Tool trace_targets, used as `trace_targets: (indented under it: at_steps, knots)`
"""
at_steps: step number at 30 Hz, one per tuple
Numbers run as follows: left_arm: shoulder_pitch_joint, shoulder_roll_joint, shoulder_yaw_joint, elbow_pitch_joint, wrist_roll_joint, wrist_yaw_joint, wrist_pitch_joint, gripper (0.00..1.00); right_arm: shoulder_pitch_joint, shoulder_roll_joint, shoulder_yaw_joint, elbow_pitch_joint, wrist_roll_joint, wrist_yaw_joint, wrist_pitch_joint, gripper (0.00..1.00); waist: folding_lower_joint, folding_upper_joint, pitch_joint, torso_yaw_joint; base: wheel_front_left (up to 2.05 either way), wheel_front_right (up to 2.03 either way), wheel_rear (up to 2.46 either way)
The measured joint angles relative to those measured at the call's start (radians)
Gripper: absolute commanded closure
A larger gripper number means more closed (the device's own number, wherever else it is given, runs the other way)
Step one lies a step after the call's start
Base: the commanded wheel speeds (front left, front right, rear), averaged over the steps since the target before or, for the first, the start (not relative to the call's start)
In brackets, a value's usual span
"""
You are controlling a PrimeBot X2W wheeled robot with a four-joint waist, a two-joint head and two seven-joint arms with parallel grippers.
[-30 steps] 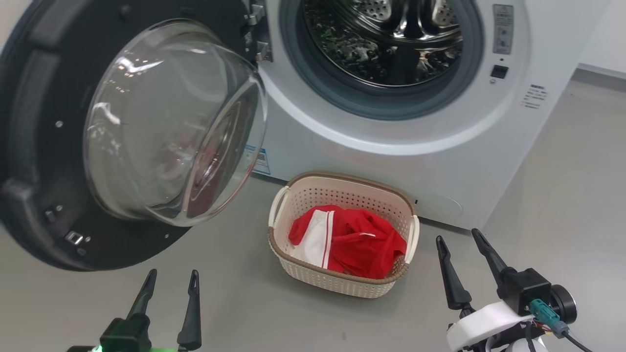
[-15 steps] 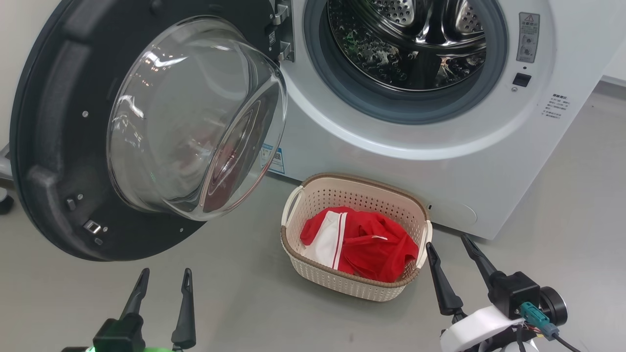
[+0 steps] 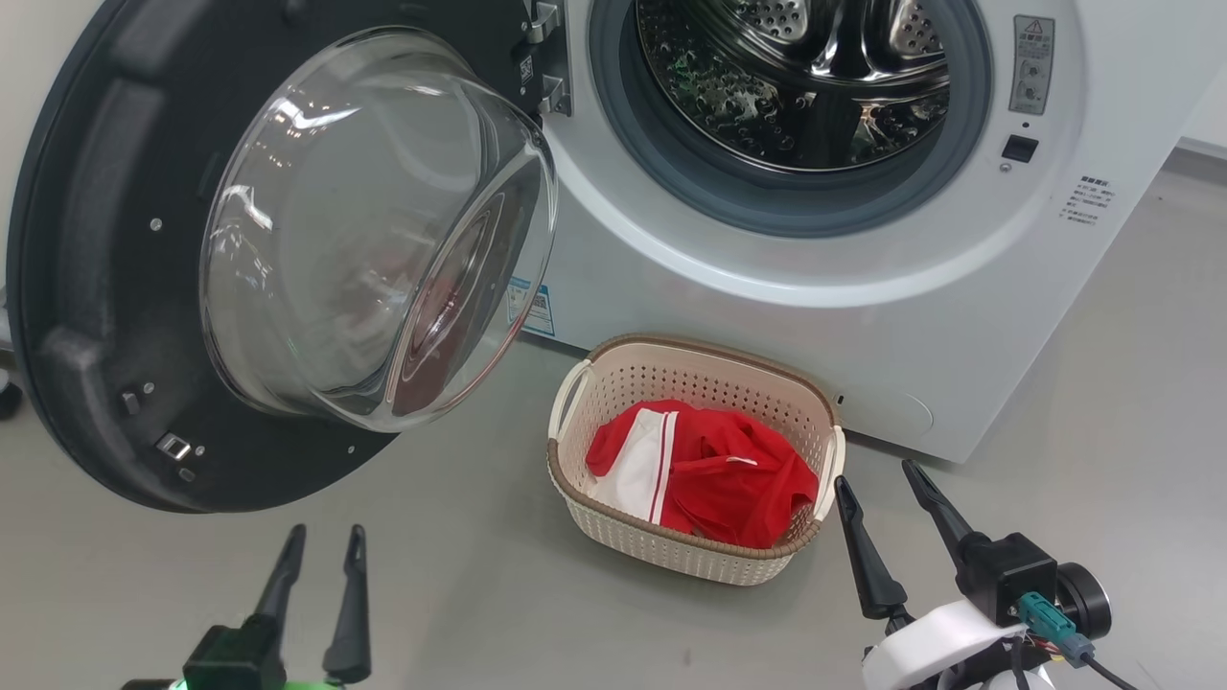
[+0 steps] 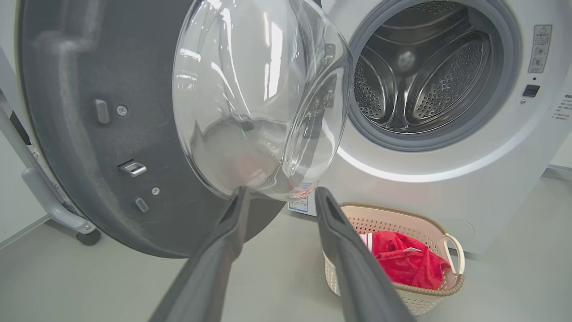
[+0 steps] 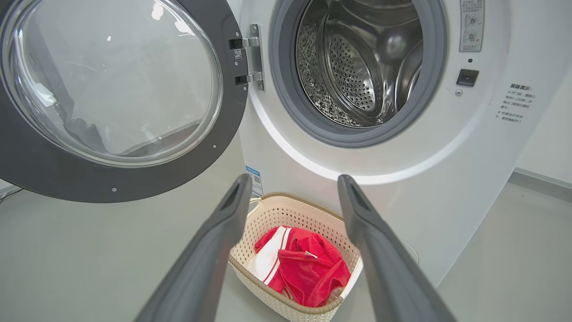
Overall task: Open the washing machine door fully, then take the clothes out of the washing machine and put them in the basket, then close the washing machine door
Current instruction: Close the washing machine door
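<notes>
Judging by the bare washing machine (image 3: 719, 278), done unloading; clothes (image 3: 729, 479) in the basket (image 3: 671, 561) just before it. Yet to shut the washing machine door (image 3: 77, 240), wide open at its left. Fingers of left gripper (image 3: 327, 530) and right gripper (image 3: 875, 473) spread, empty.

A smooth grey floor (image 3: 498, 594) spreads across the scene, matt, with faint soft reflections. In the left wrist view a pale grey metal leg (image 4: 56, 212) slants down at the far left and ends in a small black wheel (image 4: 88, 236) that stands on the floor. Behind the leg rises a plain pale wall (image 4: 11, 205). In the right wrist view a grey skirting board (image 5: 543, 181) runs along the foot of a white wall at the right edge.
</notes>
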Motion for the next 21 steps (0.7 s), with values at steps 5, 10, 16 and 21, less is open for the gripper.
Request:
trace_targets:
  at_steps: [5, 10, 16, 21]
  knots:
    - [0.0, 0.0, -0.004, -0.014, -0.002, 0.0, -0.01, 0.98, 0.0, 0.0, 0.0, 0.001, 0.0, 0.0, 0.0, 0.0, 0.0, 0.0, 0.003, -0.002, 0.0, 0.0, 0.0]
    - [-0.001, -0.003, -0.004, -0.035, -0.099, -0.028, -0.028, 1.0, -0.001, 0.001, 0.0, 0.001, 0.0, 0.0, 0.0, 0.0, 0.0001, 0.0, 0.006, -0.002, 0.0, 0.0, 0.0]
    - [-0.004, -0.008, 0.003, -0.096, -0.365, -0.097, -0.056, 1.0, -0.001, 0.001, -0.004, 0.001, 0.0, 0.0, 0.0, 0.0, 0.0, 0.0, 0.01, 0.002, 0.0, 0.0, 0.0]
    - [-0.005, -0.008, -0.001, -0.181, -0.725, -0.119, -0.09, 1.0, -0.004, 0.001, -0.004, 0.001, -0.001, 0.0, 0.0, 0.0, 0.0, 0.0, 0.013, 0.008, 0.0, 0.0, 0.0]
